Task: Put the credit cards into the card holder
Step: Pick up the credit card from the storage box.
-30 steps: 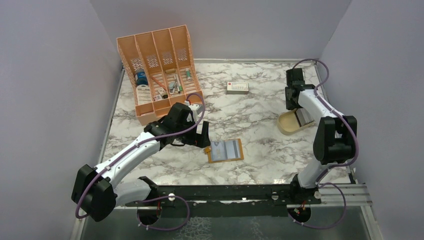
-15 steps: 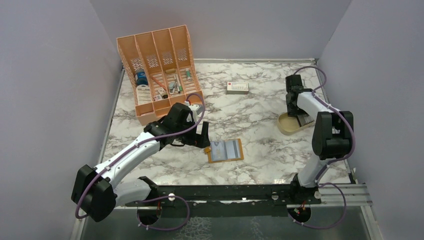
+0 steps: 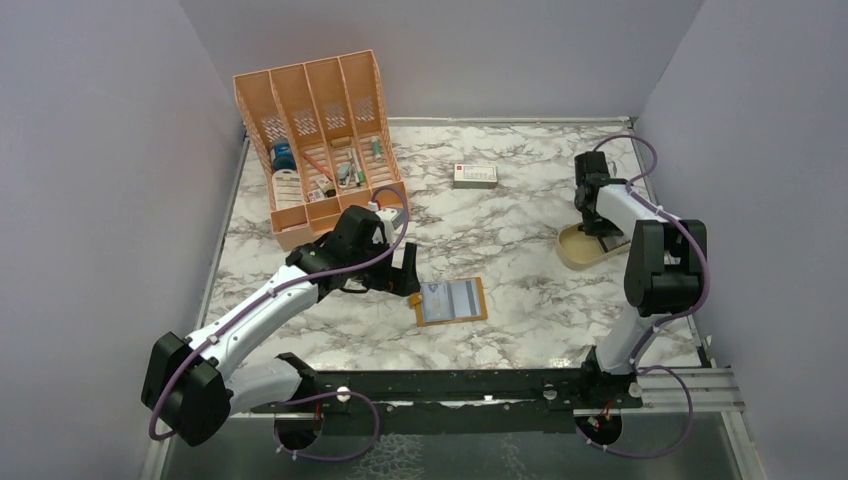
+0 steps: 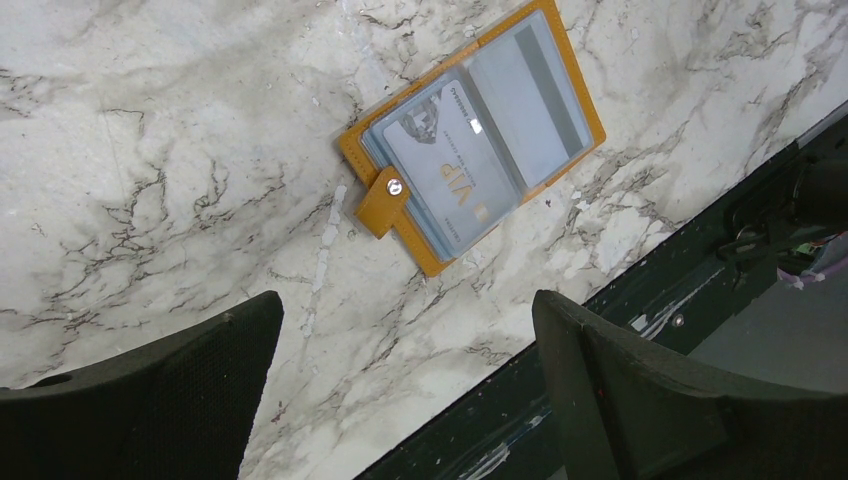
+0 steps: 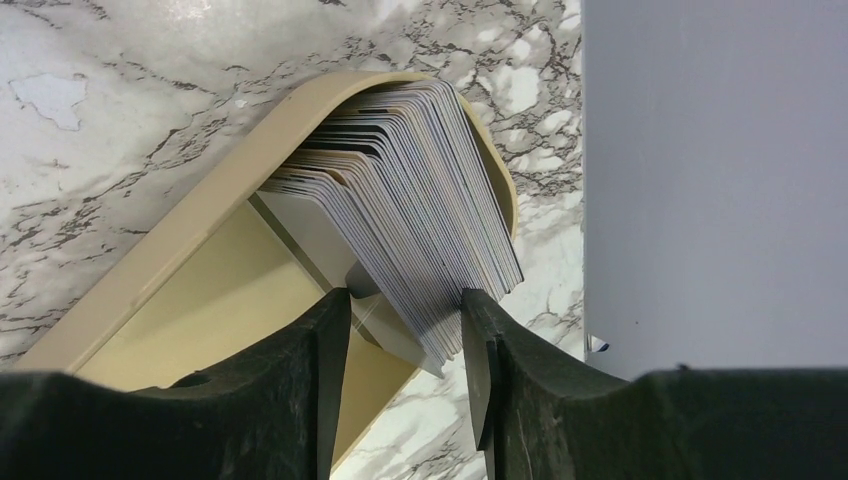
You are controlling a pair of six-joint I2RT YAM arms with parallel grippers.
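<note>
The card holder (image 3: 452,300) lies open on the marble table, mustard-orange with a stud tab; in the left wrist view (image 4: 475,135) a grey card marked VIP shows in its clear pocket. My left gripper (image 3: 405,272) is open and empty just left of it, and in its own view (image 4: 405,330) it stands above bare table. The credit cards (image 5: 410,200) are a fanned grey stack leaning in a tan oval dish (image 5: 200,300). My right gripper (image 5: 405,300) is down in the dish (image 3: 572,250), its jaws open and straddling the stack's near end, touching or nearly touching it.
A large orange desk organiser (image 3: 315,140) with small items stands at the back left. A white box with a red mark (image 3: 474,175) lies at the back centre. The right wall (image 5: 700,180) is close beside the dish. The table's front edge and a black rail (image 4: 640,330) are near the card holder.
My right gripper has dropped down and forward into the dish, over the card stack. The left arm and the card holder have not moved.
</note>
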